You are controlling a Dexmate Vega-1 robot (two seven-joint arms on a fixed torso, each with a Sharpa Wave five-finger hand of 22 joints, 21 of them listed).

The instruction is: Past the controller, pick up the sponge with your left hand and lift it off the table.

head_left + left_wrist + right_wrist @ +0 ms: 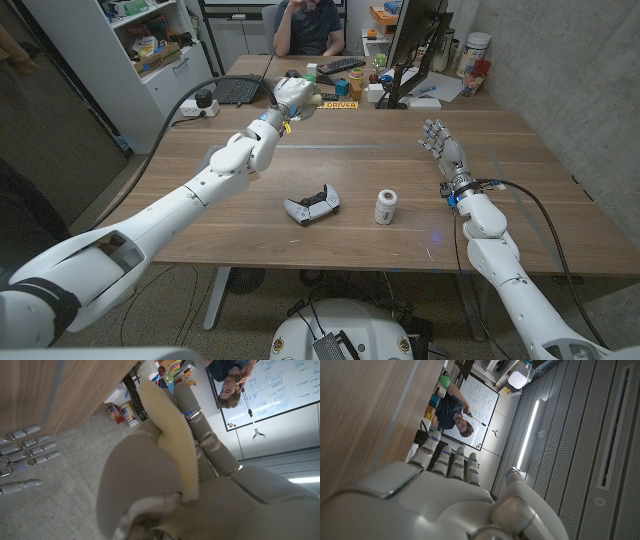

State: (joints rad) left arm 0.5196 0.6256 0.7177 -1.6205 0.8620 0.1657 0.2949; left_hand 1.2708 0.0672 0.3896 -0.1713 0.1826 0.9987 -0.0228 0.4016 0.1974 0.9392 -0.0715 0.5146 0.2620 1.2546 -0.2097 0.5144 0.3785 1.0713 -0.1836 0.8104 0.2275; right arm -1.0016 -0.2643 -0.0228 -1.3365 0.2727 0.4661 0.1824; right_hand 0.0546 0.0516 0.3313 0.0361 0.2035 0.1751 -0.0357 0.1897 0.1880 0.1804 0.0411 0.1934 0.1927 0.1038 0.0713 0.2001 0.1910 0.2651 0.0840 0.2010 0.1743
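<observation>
Holding the pale yellow, flat foam sponge (170,430) between thumb and fingers, the left robot hand (293,97) is stretched far out over the wooden bench (350,165), well beyond the white and black game controller (311,207) that lies near the front edge. In the left wrist view the sponge curves across the palm, clamped in the grip; in the head view the hand seems raised above the bench surface, though how high cannot be told. By this reading the pick-up is done and the lift is under way or complete, with little left beyond keeping the sponge clear of the bench. The right robot hand (441,142) stands at the right side with fingers spread and nothing in them. A small white cylindrical bottle (385,207) lies just right of the controller.
</observation>
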